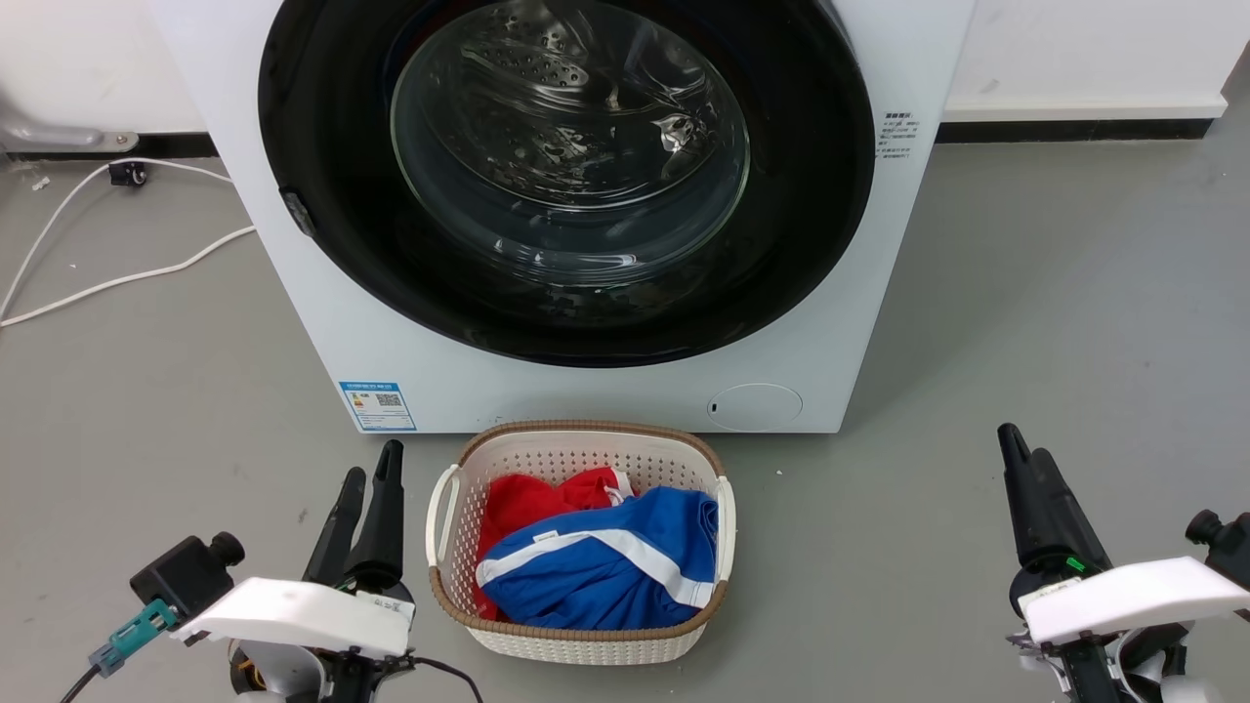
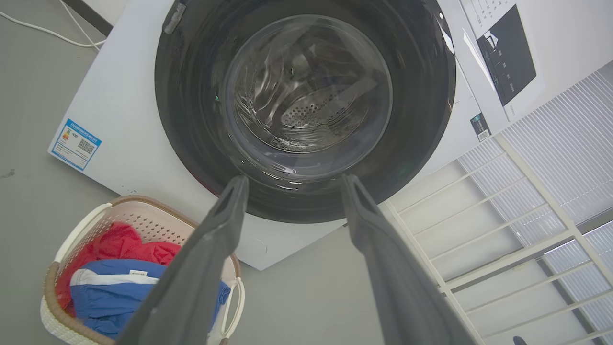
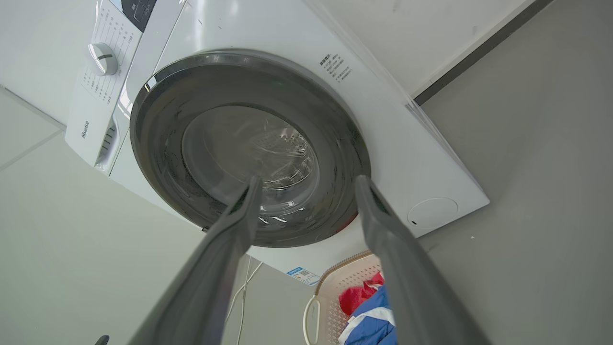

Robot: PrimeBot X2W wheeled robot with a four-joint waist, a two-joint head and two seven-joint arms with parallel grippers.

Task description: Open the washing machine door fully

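one washing machine (image 1: 293, 322), one door (image 1: 801, 215), one basket (image 1: 586, 428), two garments (image 1: 518, 503) (image 1: 596, 576), two grippers (image 1: 372, 461) (image 1: 1022, 444).

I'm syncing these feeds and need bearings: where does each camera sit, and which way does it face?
Head view: on the head, facing forward and down at the washing machine door and laundry basket; left gripper lower left, right gripper lower right.
Left wrist view: on the left wrist, looking along its own spread fingers at the door.
Right wrist view: on the right wrist, looking along its spread fingers at the door.
Shared: all three show door and basket.
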